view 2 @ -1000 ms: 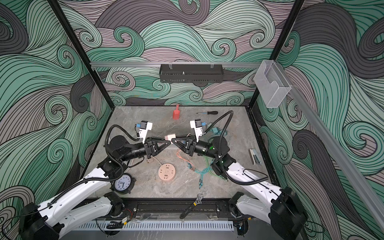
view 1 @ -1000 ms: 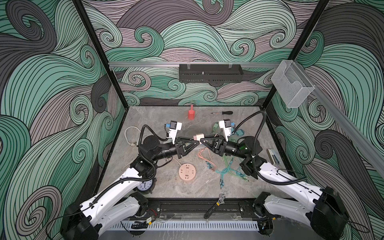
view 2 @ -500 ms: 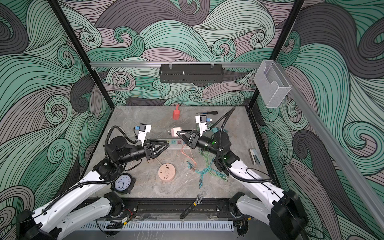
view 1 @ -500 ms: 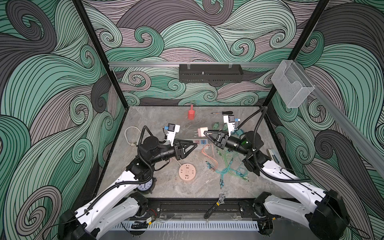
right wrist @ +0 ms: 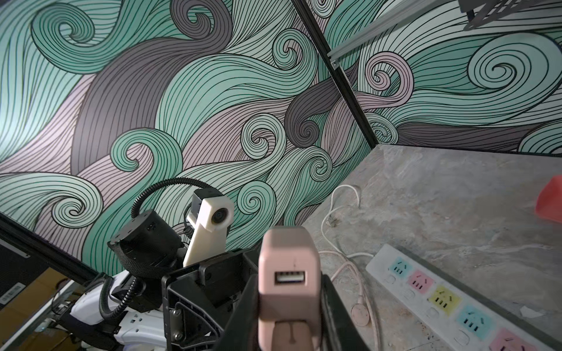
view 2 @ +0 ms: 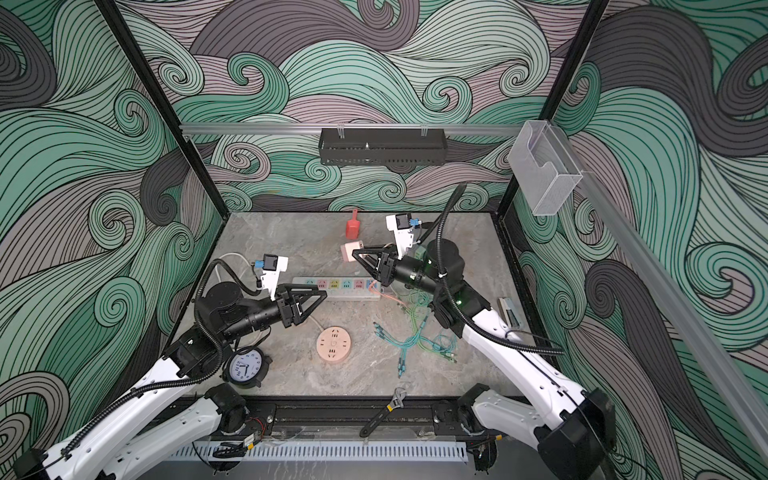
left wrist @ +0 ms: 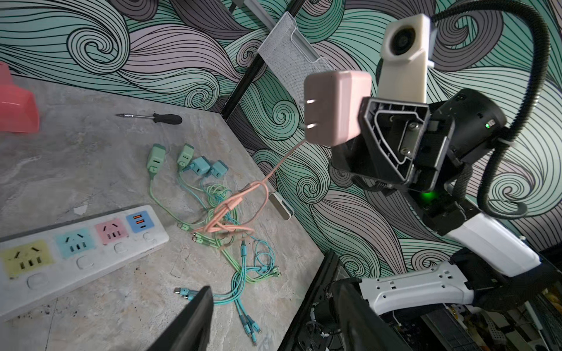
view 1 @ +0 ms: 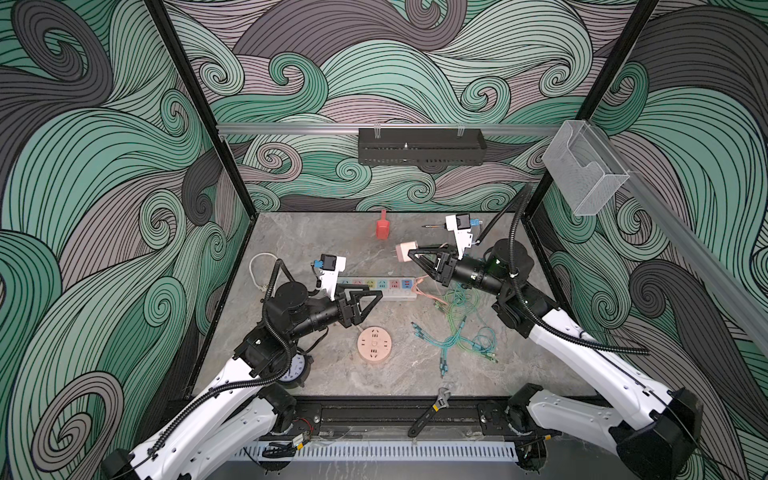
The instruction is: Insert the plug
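1. Left wrist view: the pink plug is now pinched by the right jaws alone, aloft, apparently behind the power strip.
2. Left jaws have spread and backed off to the strip's near side, empty.
3. Handover looks done; inserting probably falls to the right arm.

"What sits along the back edge of the table?"

"A red scoop near the middle, and a black-handled screwdriver lying flat toward the back right corner."

"And the left side?"

"A white cord looped by the left edge. A clock lies face up in the front left corner, partly hidden."

"The tangle on the right half?"

"Green and blue cables, spread loosely. A wrench lies on the black rail just past the front edge."

"Anything off the table?"

"A black basket hangs on the back wall's rail, and a silver mesh holder on the right rail."
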`<state>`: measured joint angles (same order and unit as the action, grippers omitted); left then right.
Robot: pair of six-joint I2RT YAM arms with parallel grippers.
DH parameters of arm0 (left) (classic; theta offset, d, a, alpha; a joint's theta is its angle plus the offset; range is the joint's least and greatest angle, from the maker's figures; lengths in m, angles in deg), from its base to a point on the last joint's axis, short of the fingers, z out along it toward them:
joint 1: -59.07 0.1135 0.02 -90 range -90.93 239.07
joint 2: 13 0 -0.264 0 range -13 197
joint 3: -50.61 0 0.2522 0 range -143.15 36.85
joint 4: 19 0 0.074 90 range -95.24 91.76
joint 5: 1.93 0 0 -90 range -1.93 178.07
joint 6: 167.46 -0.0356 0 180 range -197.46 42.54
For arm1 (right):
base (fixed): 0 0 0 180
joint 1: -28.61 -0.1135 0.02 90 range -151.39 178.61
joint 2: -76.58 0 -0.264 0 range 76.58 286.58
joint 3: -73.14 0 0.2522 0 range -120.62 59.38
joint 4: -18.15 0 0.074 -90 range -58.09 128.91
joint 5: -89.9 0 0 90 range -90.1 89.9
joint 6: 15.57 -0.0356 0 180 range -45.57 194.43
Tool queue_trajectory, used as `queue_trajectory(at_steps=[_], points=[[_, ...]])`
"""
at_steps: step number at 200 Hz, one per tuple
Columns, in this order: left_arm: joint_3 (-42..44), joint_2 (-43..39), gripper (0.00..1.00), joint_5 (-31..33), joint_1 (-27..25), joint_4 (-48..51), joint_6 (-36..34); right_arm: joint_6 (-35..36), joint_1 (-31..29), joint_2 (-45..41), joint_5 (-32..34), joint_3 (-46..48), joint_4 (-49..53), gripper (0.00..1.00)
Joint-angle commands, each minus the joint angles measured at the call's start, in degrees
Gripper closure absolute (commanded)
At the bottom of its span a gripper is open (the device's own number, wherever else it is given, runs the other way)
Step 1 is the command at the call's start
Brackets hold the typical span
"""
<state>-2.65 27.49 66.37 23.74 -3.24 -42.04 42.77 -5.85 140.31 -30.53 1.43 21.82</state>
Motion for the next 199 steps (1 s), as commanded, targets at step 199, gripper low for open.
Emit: queue_trajectory(at_steps=[199], points=[[7.0, -11.4, 0.25, 17.2, 0.4, 23.9, 1.6, 20.4, 0.9, 26.3, -1.4, -33.7, 18.0, 0.98]])
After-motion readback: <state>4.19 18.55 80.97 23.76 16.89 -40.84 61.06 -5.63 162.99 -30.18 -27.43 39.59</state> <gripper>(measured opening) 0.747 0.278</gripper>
